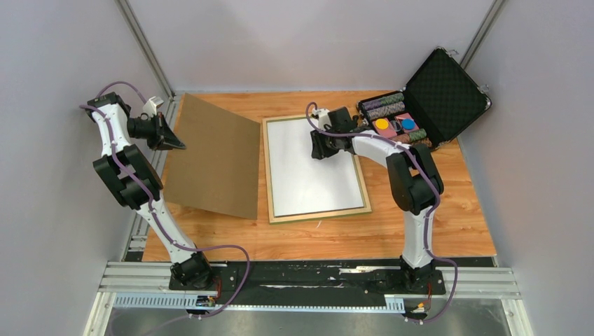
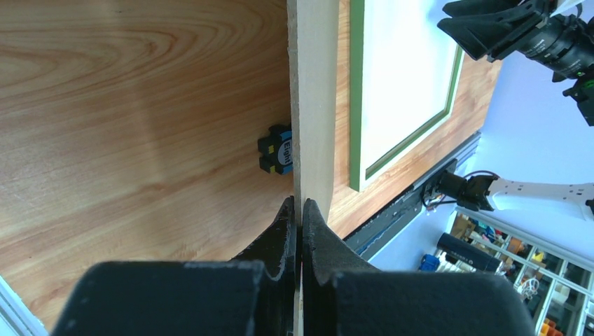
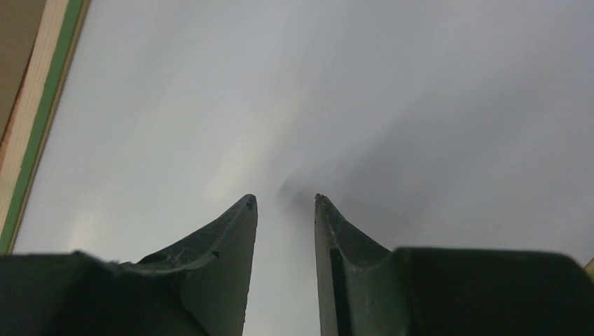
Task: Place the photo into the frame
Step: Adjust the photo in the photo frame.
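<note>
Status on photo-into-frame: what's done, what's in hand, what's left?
Done: the photo, showing only a white side, lies flat inside the frame.
In hand: the left gripper is shut on the edge of the brown backing board, holding it tilted up beside the frame. The right gripper hangs open over the photo, holding nothing.
Left: probably laying the board over the photo.

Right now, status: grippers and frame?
Left gripper shut on board, held tilted. Right gripper open over white sheet lying in frame. Small block by board's edge.
</note>
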Available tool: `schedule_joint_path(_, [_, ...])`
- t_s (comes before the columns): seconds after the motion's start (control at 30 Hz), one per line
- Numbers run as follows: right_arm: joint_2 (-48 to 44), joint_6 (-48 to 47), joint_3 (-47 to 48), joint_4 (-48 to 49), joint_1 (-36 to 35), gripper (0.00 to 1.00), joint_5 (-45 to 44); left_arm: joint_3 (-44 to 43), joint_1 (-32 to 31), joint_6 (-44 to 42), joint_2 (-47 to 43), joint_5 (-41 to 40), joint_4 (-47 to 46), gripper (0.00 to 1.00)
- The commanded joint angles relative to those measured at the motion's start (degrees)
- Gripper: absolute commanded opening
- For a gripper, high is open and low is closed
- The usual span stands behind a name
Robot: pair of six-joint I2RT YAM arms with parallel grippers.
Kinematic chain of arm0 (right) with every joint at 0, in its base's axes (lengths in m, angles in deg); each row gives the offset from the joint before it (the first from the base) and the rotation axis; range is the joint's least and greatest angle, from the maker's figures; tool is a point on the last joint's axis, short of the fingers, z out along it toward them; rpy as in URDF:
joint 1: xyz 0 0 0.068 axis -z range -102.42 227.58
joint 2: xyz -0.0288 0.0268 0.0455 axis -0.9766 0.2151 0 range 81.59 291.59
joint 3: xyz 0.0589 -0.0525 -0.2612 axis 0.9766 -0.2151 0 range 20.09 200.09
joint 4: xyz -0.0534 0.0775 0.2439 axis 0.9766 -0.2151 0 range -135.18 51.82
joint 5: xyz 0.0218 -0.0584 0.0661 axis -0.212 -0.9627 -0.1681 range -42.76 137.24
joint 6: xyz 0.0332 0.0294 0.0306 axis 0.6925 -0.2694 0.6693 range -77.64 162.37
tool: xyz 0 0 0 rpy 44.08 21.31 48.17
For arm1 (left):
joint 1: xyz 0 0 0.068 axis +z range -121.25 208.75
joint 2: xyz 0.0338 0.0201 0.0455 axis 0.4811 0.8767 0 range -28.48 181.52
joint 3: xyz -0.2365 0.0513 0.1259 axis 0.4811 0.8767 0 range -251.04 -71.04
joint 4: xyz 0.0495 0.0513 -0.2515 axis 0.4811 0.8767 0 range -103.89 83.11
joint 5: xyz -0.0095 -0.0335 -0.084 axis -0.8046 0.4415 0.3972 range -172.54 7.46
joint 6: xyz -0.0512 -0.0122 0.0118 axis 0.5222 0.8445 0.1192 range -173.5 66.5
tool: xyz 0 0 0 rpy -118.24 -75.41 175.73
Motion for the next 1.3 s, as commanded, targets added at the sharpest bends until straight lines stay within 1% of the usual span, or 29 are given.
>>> schedule_joint_path(0.0, [0.5,-1.35,1.23,-0.07,0.16,0.34,-0.54,-1.36,2.32,-2.53,-4.14,-0.96,-4.02,0.0])
schedule_joint_path(1.27, [0.12,-3.11,-1.97,-0.01,0.29,0.34,-4.37,-1.62,2.33,-3.17,-4.3,-1.23,-3.41,0.0])
